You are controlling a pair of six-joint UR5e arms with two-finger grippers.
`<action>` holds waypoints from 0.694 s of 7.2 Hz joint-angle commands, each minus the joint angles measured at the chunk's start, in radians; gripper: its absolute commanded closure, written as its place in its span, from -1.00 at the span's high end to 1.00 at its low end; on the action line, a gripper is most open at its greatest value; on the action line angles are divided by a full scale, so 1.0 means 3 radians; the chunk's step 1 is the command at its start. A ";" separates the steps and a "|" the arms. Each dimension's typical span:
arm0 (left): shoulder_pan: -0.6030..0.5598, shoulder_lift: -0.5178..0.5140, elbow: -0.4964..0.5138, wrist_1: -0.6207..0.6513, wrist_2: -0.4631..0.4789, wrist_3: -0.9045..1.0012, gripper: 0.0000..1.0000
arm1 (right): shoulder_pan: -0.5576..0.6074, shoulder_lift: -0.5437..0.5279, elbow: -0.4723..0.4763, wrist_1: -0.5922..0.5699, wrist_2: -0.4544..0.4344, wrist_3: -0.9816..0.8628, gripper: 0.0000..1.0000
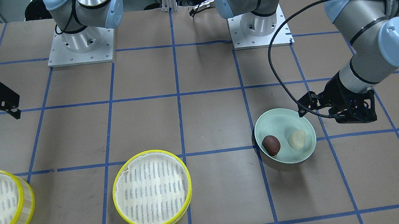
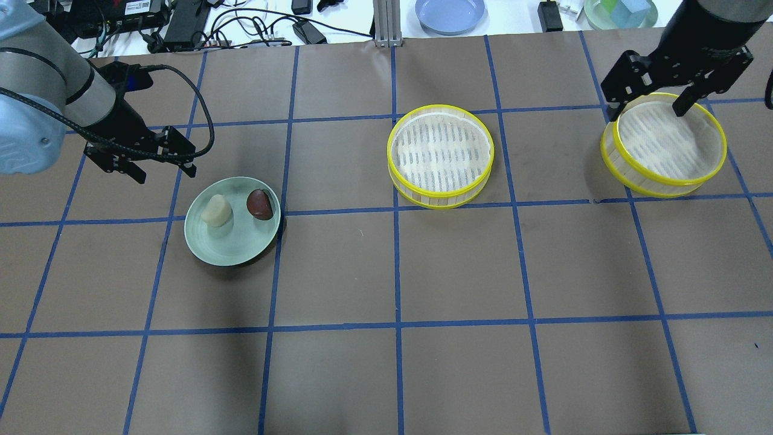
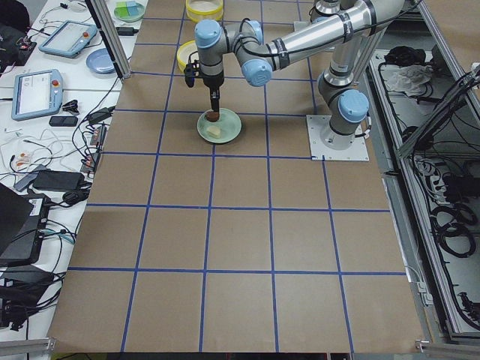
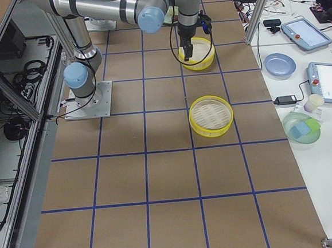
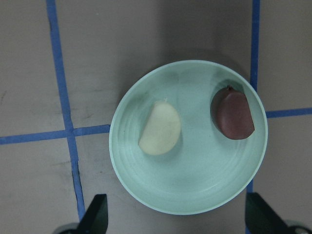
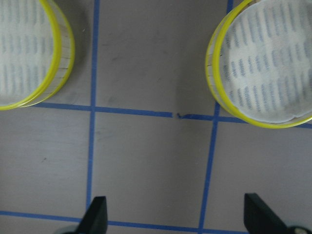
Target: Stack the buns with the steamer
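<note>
Nearest, left of centre in the overhead view, the pale green plate (image 2: 232, 254) holds both buns, side by side but apart. The cream-white bun (image 2: 216, 211) lies to the left and the reddish-brown bun (image 2: 259, 204) to the right, by the rim. Just beyond the plate, at upper left, the left gripper (image 2: 166, 176) hangs with its fingers spread wide, holding nothing. Farther back, at frame centre, sits the shallower steamer tier (image 2: 440, 148), and at the right the deeper steamer tier (image 2: 664, 151); both show only their white liners. At upper right the right gripper (image 2: 645, 113) hovers by the deeper tier's far rim, fingers spread, holding nothing.
</note>
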 commanded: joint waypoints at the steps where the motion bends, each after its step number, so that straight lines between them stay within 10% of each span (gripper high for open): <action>1: 0.0000 -0.0294 -0.0058 0.0172 0.0004 0.0388 0.95 | -0.0442 0.0315 -0.0001 -0.0348 -0.0038 -0.0235 1.00; 5: 0.0000 -0.0627 -0.0206 0.0423 0.0024 0.0388 0.89 | -0.0975 0.1093 -0.0057 -0.1277 -0.0028 -0.0665 1.00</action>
